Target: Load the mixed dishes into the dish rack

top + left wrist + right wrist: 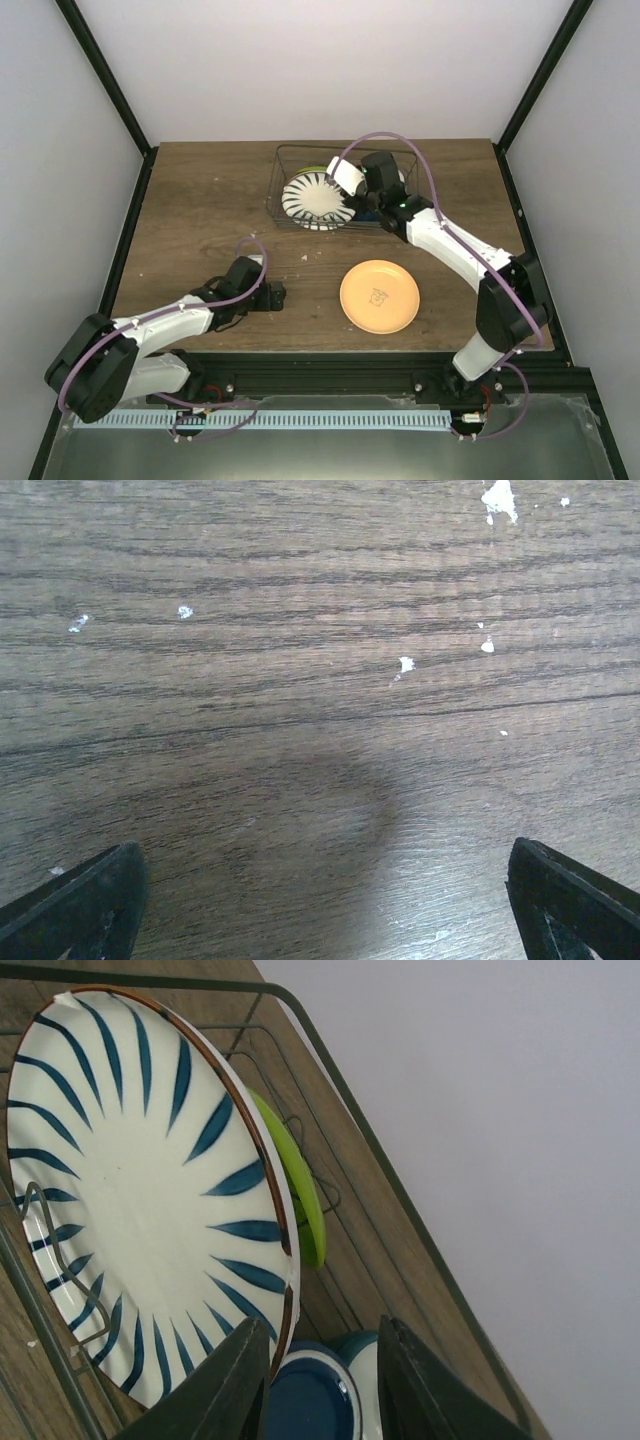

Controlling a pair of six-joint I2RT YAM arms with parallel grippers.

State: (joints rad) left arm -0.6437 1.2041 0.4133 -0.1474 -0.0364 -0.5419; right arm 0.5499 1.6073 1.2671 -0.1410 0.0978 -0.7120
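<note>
The wire dish rack stands at the back middle of the table. The white plate with dark-blue stripes stands on edge in it, with the lime-green plate just behind. Both show in the right wrist view, striped and green. My right gripper hangs over the rack's right half, open. Its left finger is beside the striped plate's rim, and the dark blue mug is below the gap. The white bowl is not clearly visible. My left gripper is open and empty low over bare wood.
An orange-yellow plate lies flat on the table at front right of centre, between the two arms. Small white specks dot the wood near the left gripper. Black frame posts and pale walls close in the table on three sides.
</note>
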